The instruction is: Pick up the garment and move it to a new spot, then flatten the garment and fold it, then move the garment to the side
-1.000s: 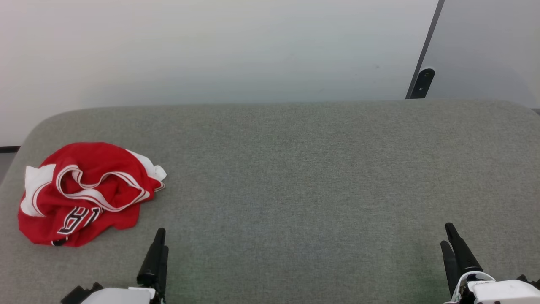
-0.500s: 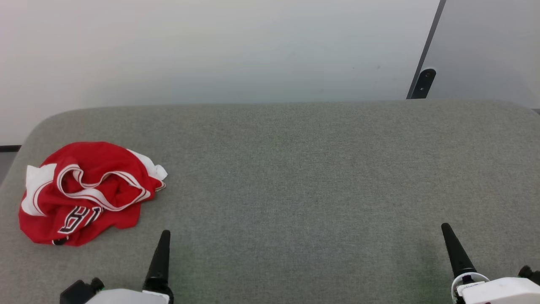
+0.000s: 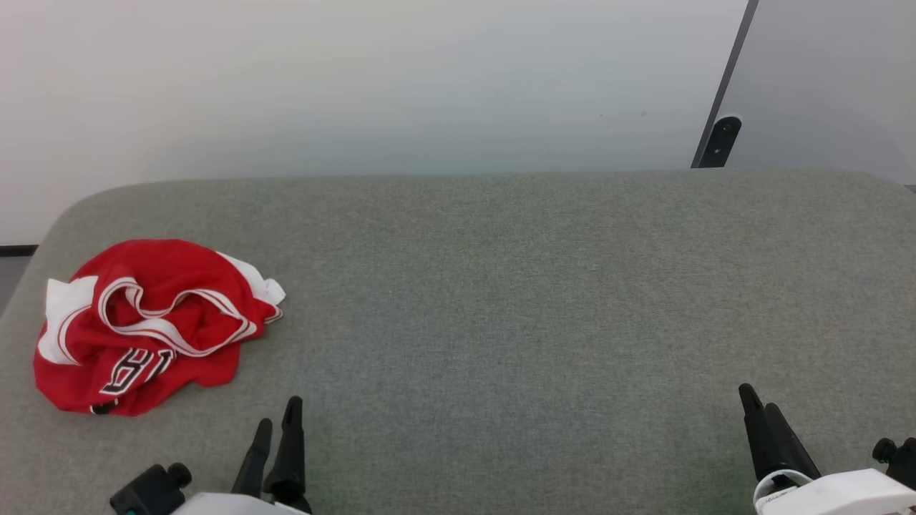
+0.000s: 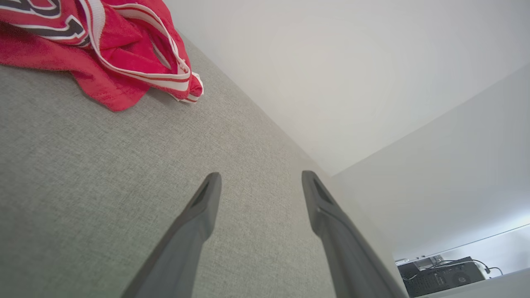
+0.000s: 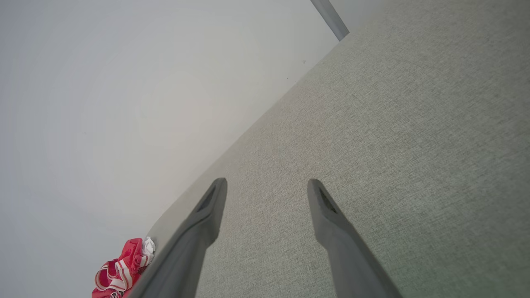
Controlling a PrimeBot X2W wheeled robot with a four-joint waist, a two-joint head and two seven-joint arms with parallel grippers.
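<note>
The garment [image 3: 147,325] lies crumpled at the left end of the grey padded surface [image 3: 501,286], its black lettering creased, perhaps digits. Just right of it and nearer the robot, the left gripper [image 3: 279,413] hovers empty, fingers spread. Far right, the right gripper [image 3: 757,399] is likewise spread, holding nothing.

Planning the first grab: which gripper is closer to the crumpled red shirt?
The left gripper, just beside the shirt at the grey surface's left end; the right gripper sits far across at the right end.
</note>
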